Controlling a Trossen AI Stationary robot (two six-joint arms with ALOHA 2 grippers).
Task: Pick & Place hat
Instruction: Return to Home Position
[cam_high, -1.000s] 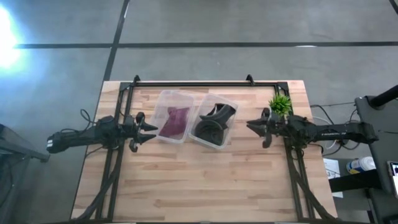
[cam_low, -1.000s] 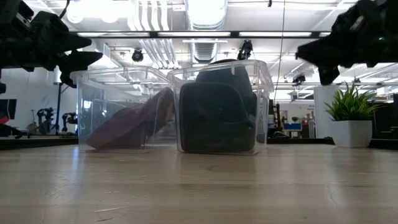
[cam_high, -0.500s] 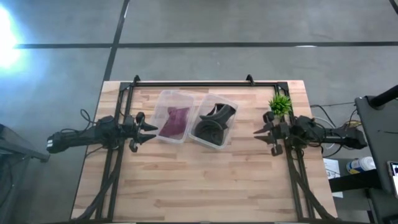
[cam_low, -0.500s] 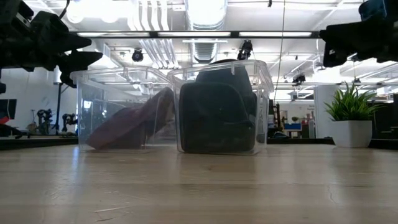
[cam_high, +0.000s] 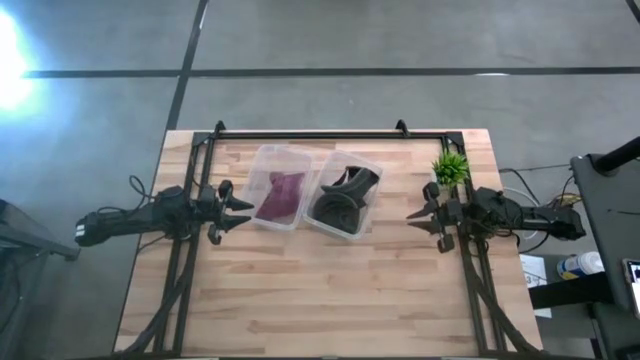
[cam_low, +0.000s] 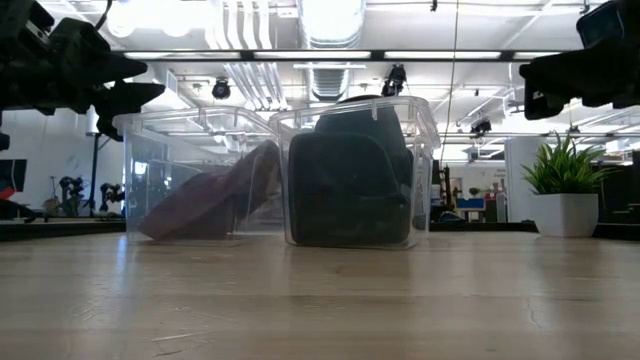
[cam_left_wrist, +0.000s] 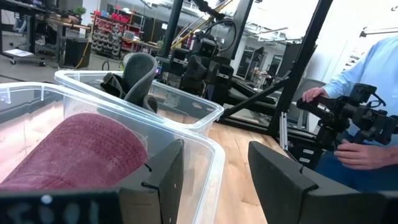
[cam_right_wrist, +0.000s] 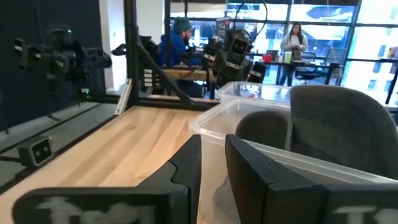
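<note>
Two clear plastic bins stand side by side at the table's far middle. The left bin (cam_high: 262, 160) holds a maroon hat (cam_high: 281, 195) (cam_left_wrist: 81, 149) that leans against its wall. The right bin (cam_high: 372, 165) holds a dark grey hat (cam_high: 338, 200) (cam_right_wrist: 348, 124). My left gripper (cam_high: 245, 208) (cam_left_wrist: 214, 180) hovers open just left of the maroon hat's bin, above table level. My right gripper (cam_high: 418, 216) (cam_right_wrist: 213, 168) hovers to the right of the dark hat's bin, a clear gap away, with its fingers a little apart. Neither gripper holds anything.
A small potted plant (cam_high: 450, 167) (cam_low: 565, 190) stands near the table's right far corner, just behind the right arm. Black frame rails (cam_high: 300, 135) run along the far edge and both sides. Bare wood (cam_high: 320, 290) lies in front of the bins. People (cam_left_wrist: 373, 81) are in the room behind.
My right gripper has drawn back toward the table's right edge, away from the dark hat's bin, and a little toward the near edge. The left arm, both bins and both hats have stayed where they were.
</note>
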